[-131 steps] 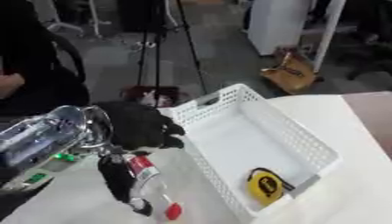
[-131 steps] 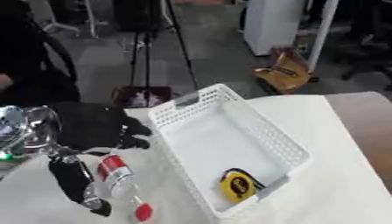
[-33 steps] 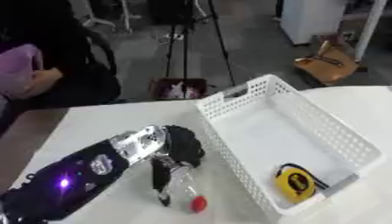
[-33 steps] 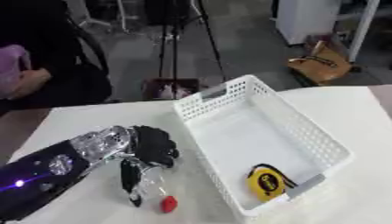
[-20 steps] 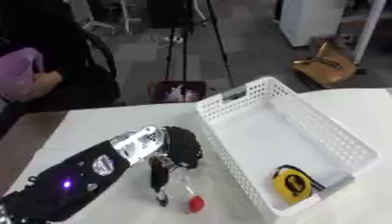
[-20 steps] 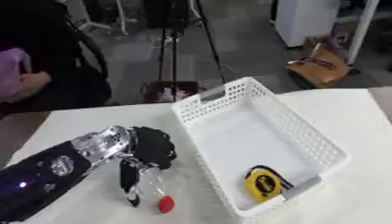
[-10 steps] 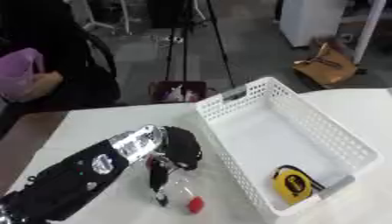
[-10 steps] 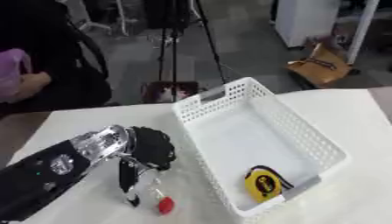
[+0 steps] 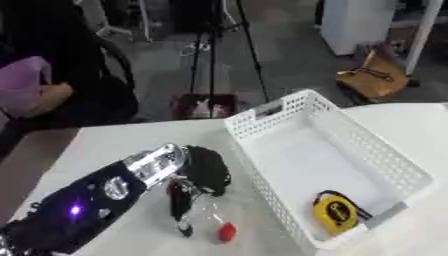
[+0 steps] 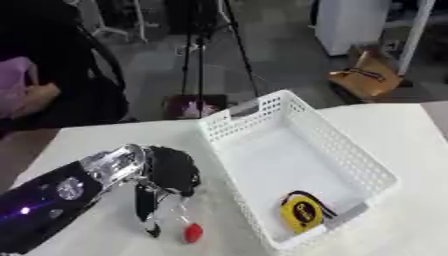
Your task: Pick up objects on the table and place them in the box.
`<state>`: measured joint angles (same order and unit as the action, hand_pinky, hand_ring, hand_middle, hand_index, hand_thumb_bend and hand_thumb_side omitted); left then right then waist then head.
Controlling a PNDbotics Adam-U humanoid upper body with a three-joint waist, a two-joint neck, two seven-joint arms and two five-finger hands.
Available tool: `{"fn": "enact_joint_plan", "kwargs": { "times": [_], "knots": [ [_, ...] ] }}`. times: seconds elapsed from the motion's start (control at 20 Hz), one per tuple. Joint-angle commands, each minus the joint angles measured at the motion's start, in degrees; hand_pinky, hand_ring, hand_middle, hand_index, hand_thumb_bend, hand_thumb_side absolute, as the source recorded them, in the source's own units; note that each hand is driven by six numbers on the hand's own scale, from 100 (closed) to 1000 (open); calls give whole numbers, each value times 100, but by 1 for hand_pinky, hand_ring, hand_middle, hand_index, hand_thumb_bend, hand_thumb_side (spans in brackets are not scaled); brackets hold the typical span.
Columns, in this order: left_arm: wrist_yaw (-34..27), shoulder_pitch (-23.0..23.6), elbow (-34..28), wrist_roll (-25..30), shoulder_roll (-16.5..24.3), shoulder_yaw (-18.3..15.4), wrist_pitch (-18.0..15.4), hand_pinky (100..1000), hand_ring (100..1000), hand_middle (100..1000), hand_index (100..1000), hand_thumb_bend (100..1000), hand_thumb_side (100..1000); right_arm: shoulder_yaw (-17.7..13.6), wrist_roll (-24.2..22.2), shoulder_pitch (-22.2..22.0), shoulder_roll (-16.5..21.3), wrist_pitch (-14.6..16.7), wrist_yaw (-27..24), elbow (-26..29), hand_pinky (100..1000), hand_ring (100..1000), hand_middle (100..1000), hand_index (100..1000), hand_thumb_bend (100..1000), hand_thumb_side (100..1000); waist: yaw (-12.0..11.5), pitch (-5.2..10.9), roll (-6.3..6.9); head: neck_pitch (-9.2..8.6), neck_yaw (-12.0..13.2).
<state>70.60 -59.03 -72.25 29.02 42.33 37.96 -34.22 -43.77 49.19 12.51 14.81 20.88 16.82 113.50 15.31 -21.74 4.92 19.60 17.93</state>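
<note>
The left robot hand (image 9: 203,172) curls its fingers down around a clear bottle with a red cap (image 9: 226,231) lying on the white counter (image 9: 105,145) just left of the white basket (image 9: 289,112), apparently to lift it over that near wall into the open floor beyond the yellow tape measure (image 9: 335,212).

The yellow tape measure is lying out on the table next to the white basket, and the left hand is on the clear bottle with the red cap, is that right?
Not quite. The yellow tape measure lies inside the white basket, at its near end, as the left eye view shows. The left hand is indeed on the clear bottle with the red cap, on the table beside the basket.
</note>
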Motion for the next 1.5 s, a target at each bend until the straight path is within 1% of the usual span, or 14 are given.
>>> {"fn": "enact_joint_plan", "kwargs": {
  "times": [0.05,0.25,0.45,0.5,0.65,0.7,0.95,1.0,1.15,1.2,1.45,1.5],
  "knots": [
    [-50,-68,-7,831,4,51,-681,728,779,619,625,390,665,-38,209,-8,204,162,73,109,718,523,534,643,100,521,1,108,-45,-32,-25],
    [-126,-63,-33,924,15,50,-641,715,762,592,613,383,668,-38,238,-2,211,150,88,109,717,522,533,640,100,516,6,114,-33,-63,-38],
    [-162,-41,-6,934,12,45,-636,705,752,580,608,401,675,-35,256,5,212,144,96,109,718,522,533,640,100,514,14,110,-29,-89,-45],
    [-181,-25,0,910,11,41,-638,674,712,524,610,437,691,-37,259,6,210,143,98,109,718,523,533,638,100,511,16,106,-30,-105,-55],
    [-199,4,22,825,21,31,-639,673,710,524,611,437,691,-38,270,7,207,143,103,109,719,523,533,638,100,511,20,100,-32,-124,-65],
    [-204,5,27,797,20,22,-633,663,699,518,616,439,750,-38,271,7,206,143,104,109,719,523,533,637,100,511,18,98,-34,-127,-68],
    [-240,-7,31,733,25,21,-627,665,708,522,608,432,771,-41,277,2,207,150,113,109,719,523,533,637,100,508,9,97,-39,-129,-72],
    [-236,-14,22,740,30,27,-630,665,716,530,608,448,787,-43,278,0,211,150,115,109,720,524,534,637,100,506,6,103,-38,-126,-77],
    [-278,-25,-19,806,64,46,-664,665,719,533,609,462,795,-52,278,-3,229,133,124,109,721,524,534,637,100,501,-5,126,-28,-112,-88],
    [-301,-28,-39,837,81,53,-675,668,724,538,610,480,803,-56,278,-4,237,125,129,109,721,524,534,637,100,496,-11,138,-22,-104,-93],
    [-535,-69,-310,1076,223,137,-745,673,731,542,605,508,813,-69,278,0,312,58,165,109,722,524,534,636,100,493,-78,230,27,-36,-113],
    [-593,-80,-369,1134,249,149,-750,675,735,546,604,527,815,-70,278,1,325,45,170,109,722,524,535,636,100,492,-89,246,37,-26,-115]
  ]
}}
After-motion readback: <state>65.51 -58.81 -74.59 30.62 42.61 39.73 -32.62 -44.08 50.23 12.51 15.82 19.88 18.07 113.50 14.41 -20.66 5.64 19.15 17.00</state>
